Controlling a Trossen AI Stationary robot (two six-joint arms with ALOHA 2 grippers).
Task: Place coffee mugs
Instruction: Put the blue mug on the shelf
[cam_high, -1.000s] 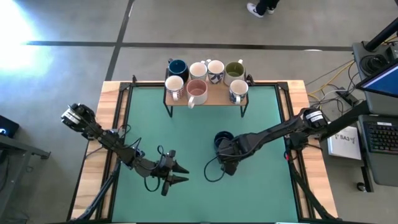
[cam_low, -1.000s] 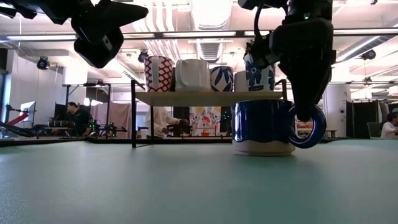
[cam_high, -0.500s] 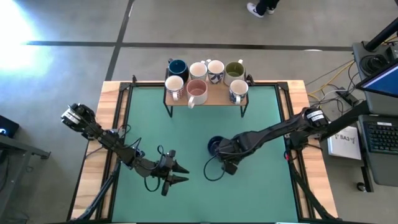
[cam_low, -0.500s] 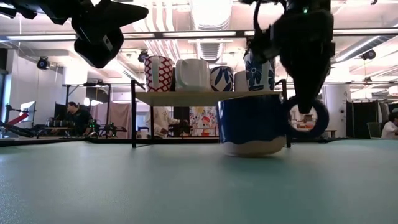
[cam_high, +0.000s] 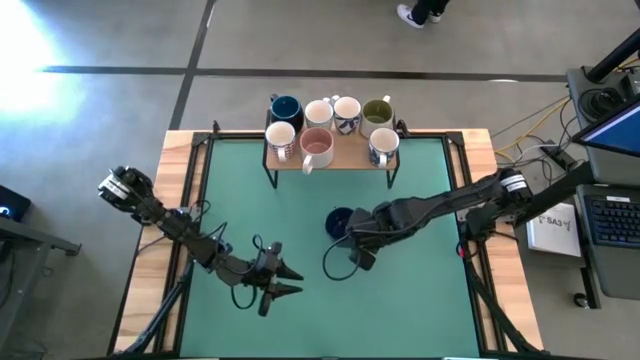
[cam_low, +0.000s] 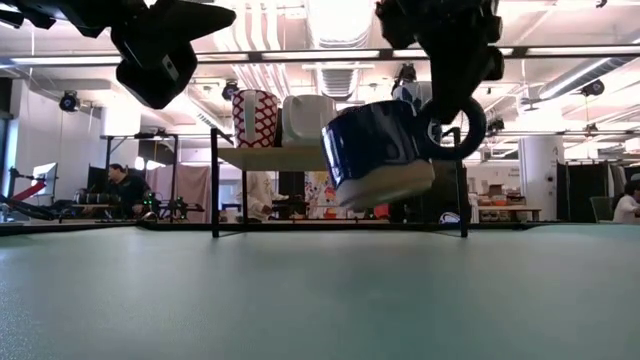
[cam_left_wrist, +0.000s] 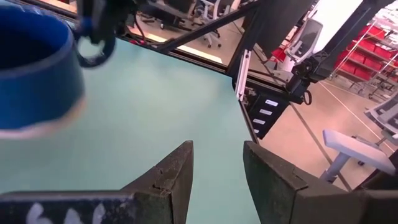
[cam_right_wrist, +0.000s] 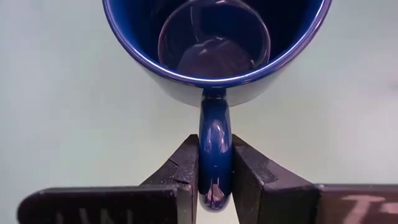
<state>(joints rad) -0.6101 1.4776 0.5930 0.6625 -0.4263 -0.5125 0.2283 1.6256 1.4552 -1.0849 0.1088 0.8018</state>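
Here the right gripper (cam_right_wrist: 214, 171) has its two fingers pinched on the handle of a dark blue mug (cam_low: 378, 152), and the mug hangs tilted in the air, clear of the green table (cam_high: 400, 300). Seen from above, this mug (cam_high: 339, 222) is over the middle of the table, a little in front of the small wooden shelf (cam_high: 350, 156) that stands at the far edge. Seven other mugs (cam_high: 318, 146) stand close together on the shelf, among them another dark blue one (cam_high: 286, 109) at its left end. The left gripper (cam_high: 287, 279) hovers above the near left part of the table, well apart from the lifted mug, with its jaws standing apart and nothing between them.
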